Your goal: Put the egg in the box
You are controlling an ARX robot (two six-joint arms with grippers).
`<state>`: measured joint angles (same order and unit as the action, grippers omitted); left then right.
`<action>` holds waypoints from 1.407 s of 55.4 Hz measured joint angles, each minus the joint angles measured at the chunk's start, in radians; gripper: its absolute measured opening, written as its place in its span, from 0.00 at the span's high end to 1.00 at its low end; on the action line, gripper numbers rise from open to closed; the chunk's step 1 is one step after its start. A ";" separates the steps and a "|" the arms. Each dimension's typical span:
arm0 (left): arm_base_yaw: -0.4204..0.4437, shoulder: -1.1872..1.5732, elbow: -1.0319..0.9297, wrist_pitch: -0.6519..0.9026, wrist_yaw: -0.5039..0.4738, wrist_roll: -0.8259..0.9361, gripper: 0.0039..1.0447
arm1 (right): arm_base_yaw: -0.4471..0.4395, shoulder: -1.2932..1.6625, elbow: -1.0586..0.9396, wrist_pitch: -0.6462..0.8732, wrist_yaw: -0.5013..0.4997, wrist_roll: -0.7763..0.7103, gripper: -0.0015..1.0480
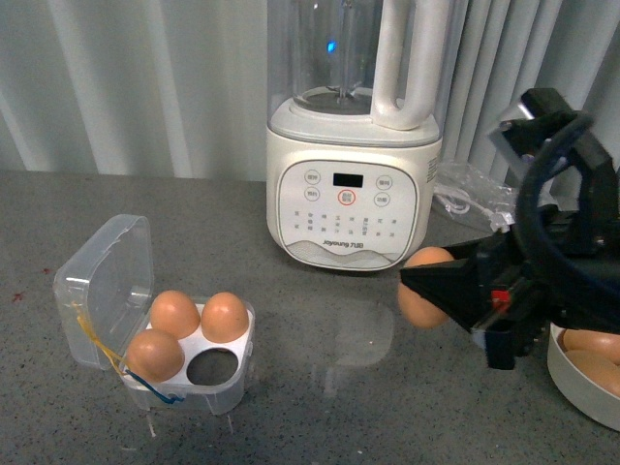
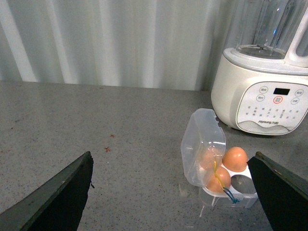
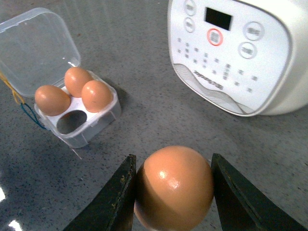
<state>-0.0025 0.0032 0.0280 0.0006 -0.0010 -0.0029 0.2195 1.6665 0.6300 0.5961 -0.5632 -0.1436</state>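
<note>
My right gripper (image 1: 431,291) is shut on the egg (image 1: 424,288), an orange-brown egg held above the counter to the right of the box; in the right wrist view the egg (image 3: 173,187) sits between the two dark fingers (image 3: 118,197). The box (image 1: 160,339) is a clear four-cell case with its lid open, standing at the front left. It holds three eggs, and the front right cell (image 1: 215,366) is empty. It also shows in the right wrist view (image 3: 72,103) and the left wrist view (image 2: 221,175). My left gripper (image 2: 173,192) is open and empty, on the near side of the box.
A white blender (image 1: 354,145) stands at the back centre, behind my right gripper. A round white bowl (image 1: 586,373) with more eggs sits at the right edge. A crumpled clear bag (image 1: 475,194) lies right of the blender. Curtains hang behind the grey counter (image 1: 320,407).
</note>
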 joint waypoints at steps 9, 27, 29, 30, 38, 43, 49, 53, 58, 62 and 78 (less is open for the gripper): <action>0.000 0.000 0.000 0.000 0.000 0.000 0.06 | 0.076 0.056 0.040 0.033 0.020 0.024 0.63; 0.000 0.000 0.000 0.000 0.000 0.000 0.06 | 0.226 0.162 0.120 0.071 0.049 0.073 0.63; 0.000 0.000 0.000 0.000 0.000 0.000 0.06 | 0.240 0.177 0.133 0.071 0.055 0.077 0.63; 0.000 0.000 0.000 0.000 0.000 0.000 0.06 | 0.243 0.180 0.136 0.071 0.057 0.079 0.63; 0.000 0.000 0.000 0.000 0.000 0.000 0.06 | 0.287 0.246 0.193 0.071 0.087 0.093 0.63; 0.000 0.000 0.000 0.000 0.000 0.000 0.06 | 0.308 0.291 0.224 0.077 0.102 0.114 0.63; 0.000 0.000 0.000 0.000 0.000 0.000 0.06 | 0.325 0.333 0.255 0.086 0.119 0.144 0.63; 0.000 0.000 0.000 0.000 0.000 0.000 0.06 | 0.333 0.359 0.272 0.097 0.125 0.166 0.63; 0.000 0.000 0.000 0.000 0.000 0.000 0.06 | 0.342 0.386 0.291 0.105 0.130 0.189 0.63; 0.000 0.000 0.000 0.000 0.000 0.000 0.06 | 0.349 0.403 0.301 0.105 0.137 0.200 0.63; 0.000 0.000 0.000 0.000 0.000 0.000 0.06 | 0.363 0.408 0.298 0.121 0.150 0.214 0.40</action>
<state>-0.0025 0.0032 0.0280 0.0006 -0.0010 -0.0025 0.5827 2.0747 0.9276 0.7174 -0.4133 0.0704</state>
